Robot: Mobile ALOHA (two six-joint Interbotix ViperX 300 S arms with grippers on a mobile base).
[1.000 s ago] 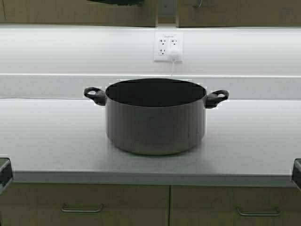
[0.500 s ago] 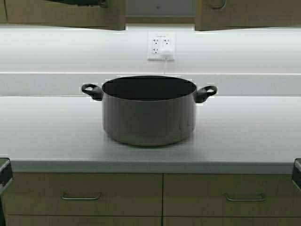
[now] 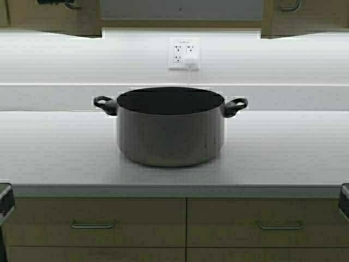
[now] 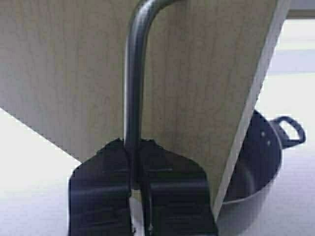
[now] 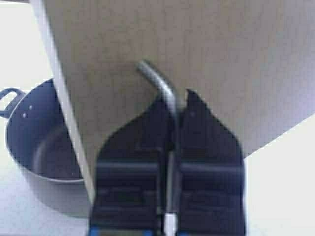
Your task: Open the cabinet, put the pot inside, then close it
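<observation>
- Nearest, tan drawers with horizontal silver handles (image 3: pixel 92 224) sit under the front edge of the pale grey counter (image 3: pixel 294 158).
- The wide grey metal pot with black loop handles (image 3: pixel 170 128) stands mid-counter, set back from the front edge and directly below the gap between the doors; judged ready to lift in.
- Beyond it, a white wall outlet (image 3: pixel 184 53).
- Farthest, the tan wood-look wall cabinet (image 3: pixel 82 22): the left gripper (image 4: pixel 138 189) pinches the left door's silver bar handle (image 4: pixel 132 93); the right gripper (image 5: pixel 170 160) clamps the right door's bar (image 5: pixel 165 91); both doors are swung apart, likely to clear room.
</observation>
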